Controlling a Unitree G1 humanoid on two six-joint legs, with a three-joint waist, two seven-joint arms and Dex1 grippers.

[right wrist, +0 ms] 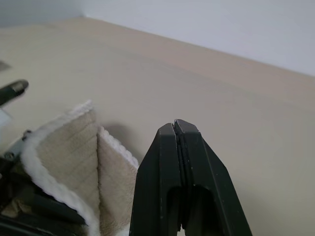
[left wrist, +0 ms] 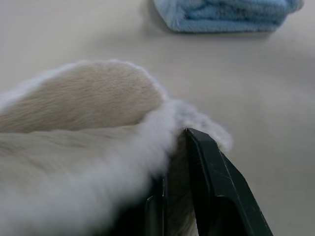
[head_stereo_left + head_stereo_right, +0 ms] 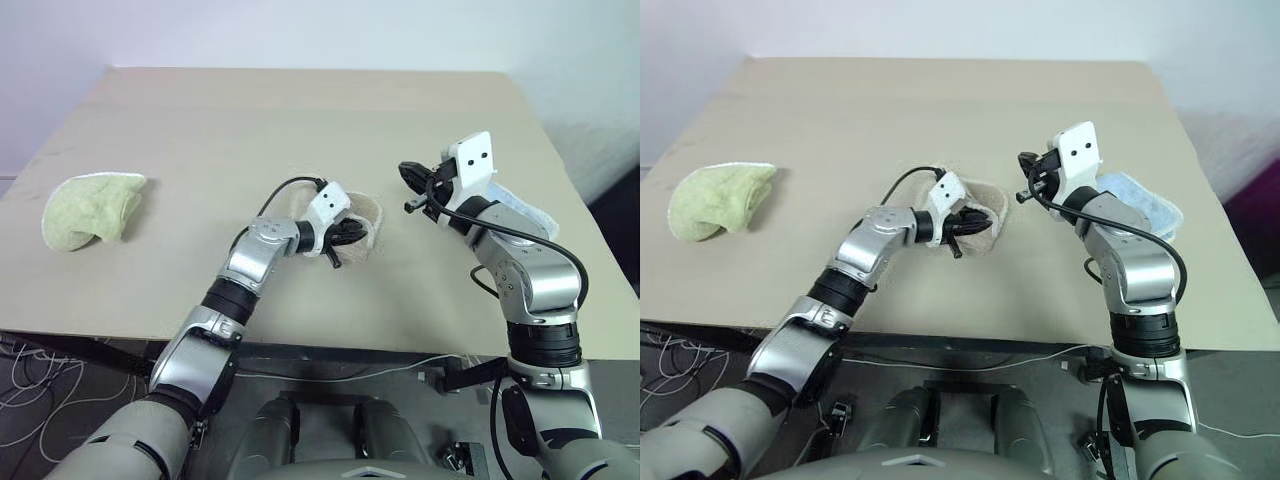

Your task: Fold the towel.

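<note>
The beige towel (image 3: 372,214) with its white corded edge lies bunched near the middle of the table. My left gripper (image 3: 340,238) is slightly open around its edge. In the left wrist view the towel's fluffy edge (image 2: 98,108) is between the black fingers (image 2: 211,187), and a fold rises over them. To the right of the towel and above the table, my right gripper (image 3: 408,178) is shut with nothing in it. In the right wrist view its closed fingertips (image 1: 175,129) point past the towel (image 1: 74,147), apart from it.
A light green towel (image 3: 92,208) lies crumpled at the table's left side. A light blue folded towel (image 3: 1140,200) rests at the right, partly behind my right arm. The tan table (image 3: 300,110) stretches bare behind both arms; its front edge runs just below my forearms.
</note>
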